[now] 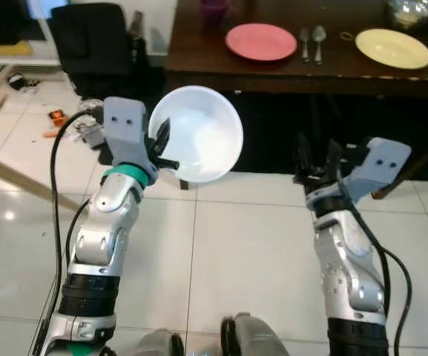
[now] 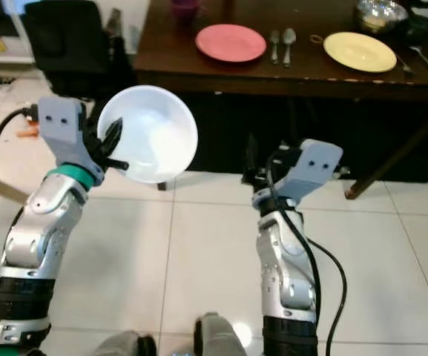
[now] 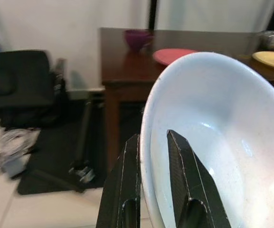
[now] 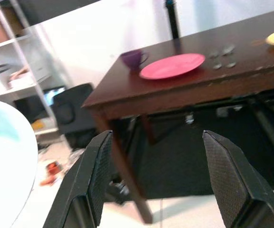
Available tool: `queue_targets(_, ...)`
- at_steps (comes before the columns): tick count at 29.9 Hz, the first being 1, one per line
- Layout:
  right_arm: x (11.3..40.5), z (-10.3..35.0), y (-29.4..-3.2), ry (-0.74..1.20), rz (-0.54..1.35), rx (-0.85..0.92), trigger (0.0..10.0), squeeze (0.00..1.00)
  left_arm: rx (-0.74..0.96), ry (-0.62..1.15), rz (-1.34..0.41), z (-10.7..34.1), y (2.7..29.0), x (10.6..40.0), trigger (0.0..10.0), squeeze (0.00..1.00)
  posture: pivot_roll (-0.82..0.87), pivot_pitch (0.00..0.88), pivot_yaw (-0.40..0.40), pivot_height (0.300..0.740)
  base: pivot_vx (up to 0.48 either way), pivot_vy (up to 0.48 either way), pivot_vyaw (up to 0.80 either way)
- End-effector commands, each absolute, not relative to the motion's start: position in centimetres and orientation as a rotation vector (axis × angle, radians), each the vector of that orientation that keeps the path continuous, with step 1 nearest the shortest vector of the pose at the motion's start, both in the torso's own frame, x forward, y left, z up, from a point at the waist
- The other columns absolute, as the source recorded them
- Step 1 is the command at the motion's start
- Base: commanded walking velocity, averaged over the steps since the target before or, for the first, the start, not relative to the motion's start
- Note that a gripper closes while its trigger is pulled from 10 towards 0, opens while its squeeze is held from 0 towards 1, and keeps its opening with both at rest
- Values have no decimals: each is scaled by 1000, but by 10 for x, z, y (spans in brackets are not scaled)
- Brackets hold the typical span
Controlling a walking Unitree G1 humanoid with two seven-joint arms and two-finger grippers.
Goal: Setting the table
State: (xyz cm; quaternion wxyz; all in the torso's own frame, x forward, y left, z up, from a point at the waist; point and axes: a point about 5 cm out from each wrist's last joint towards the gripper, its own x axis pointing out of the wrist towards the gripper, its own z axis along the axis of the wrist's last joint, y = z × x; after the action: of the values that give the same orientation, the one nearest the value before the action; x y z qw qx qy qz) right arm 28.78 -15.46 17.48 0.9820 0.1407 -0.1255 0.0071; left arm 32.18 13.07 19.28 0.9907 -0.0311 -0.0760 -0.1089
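**Bowl in hand, table not yet reached**

Progress: partly set. On the dark table (image 1: 199,63) a pink plate (image 1: 261,41) lies at the left, a yellow plate (image 1: 392,48) at the right, and a fork and a spoon between them. A purple cup (image 4: 134,59) stands at the far left corner, and a metal bowl (image 2: 380,13) sits far right behind the yellow plate.

Still to place: the white bowl (image 1: 199,133). Left claw (image 3: 152,161) pinches its rim, one finger inside and one outside, holding it tilted in the air over the floor, well short of the table's near edge. Right claw (image 4: 160,180) is spread and holds nothing, raised toward the table.

Judgement: the robot must close the gap to the table before setting the bowl down; a spot beside a plate looks free.

Surroundings: white tiled floor (image 1: 236,252); a black chair (image 1: 95,44) to the left of the table; small clutter on the floor (image 1: 58,119) near it. Table legs and dark shapes beneath the table could hinder a close approach.
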Motion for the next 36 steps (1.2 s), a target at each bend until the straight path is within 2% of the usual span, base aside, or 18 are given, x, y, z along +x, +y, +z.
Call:
queue_targets(1,287,170,-160,-236,-8,282,10000,0,-59,-159,-229,193,128,321,10000,0,-108,4,83,740,-439,0,0)
queue_targets(23,286,169,-162,-229,-8,274,10000,0,-61,-158,-233,193,126,323,10000,0,-114,0,83,740,-430,0,0)
queue_targets(36,285,168,-162,-222,-9,273,10000,0,-86,-114,-232,191,124,327,10000,0,-120,0,88,740,0,0,0)
